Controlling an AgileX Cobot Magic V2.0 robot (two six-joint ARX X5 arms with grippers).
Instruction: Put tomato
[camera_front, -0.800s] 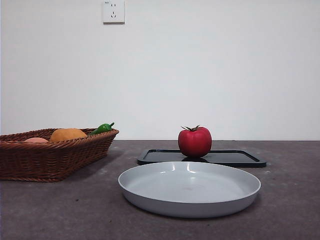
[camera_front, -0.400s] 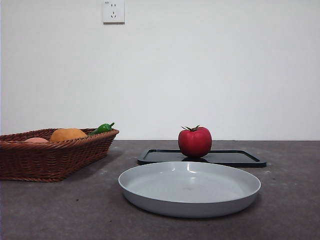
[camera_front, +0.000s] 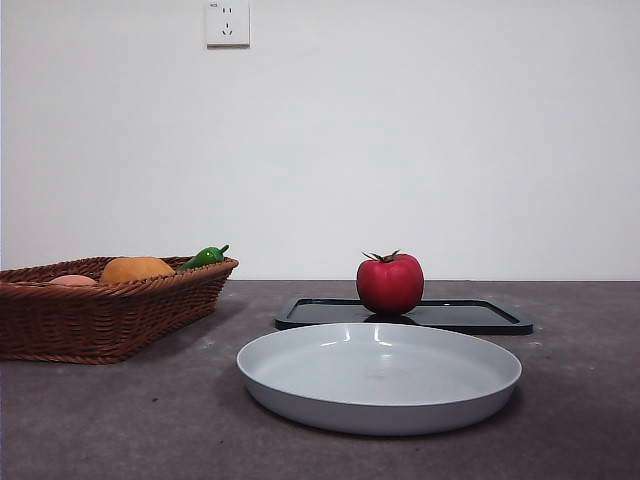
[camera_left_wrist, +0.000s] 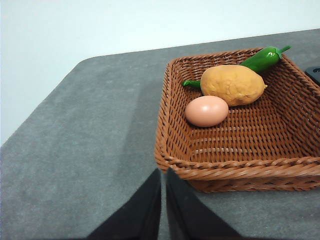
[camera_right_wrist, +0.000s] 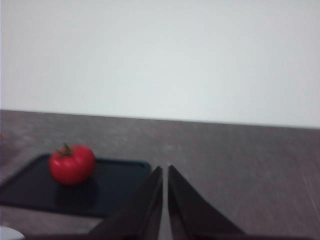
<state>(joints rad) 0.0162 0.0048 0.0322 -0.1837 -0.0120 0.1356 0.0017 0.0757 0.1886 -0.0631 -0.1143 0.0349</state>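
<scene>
A glossy red tomato (camera_front: 390, 283) with a dark green calyx stands on a flat black tray (camera_front: 470, 316) behind a wide grey plate (camera_front: 380, 378). The right wrist view shows the same tomato (camera_right_wrist: 72, 164) on the black tray (camera_right_wrist: 115, 187), some way off from my right gripper (camera_right_wrist: 164, 170), whose jaws are shut and hold nothing. My left gripper (camera_left_wrist: 163, 172) is shut too, hovering just outside the near rim of a wicker basket (camera_left_wrist: 235, 172). Neither arm appears in the front view.
The brown wicker basket (camera_front: 100, 310) stands at the left and holds a lumpy tan potato (camera_left_wrist: 232, 84), a pale pink-orange fruit (camera_left_wrist: 206, 110) and a green pepper (camera_left_wrist: 262, 58). A wall socket (camera_front: 227, 22) sits high on the white wall.
</scene>
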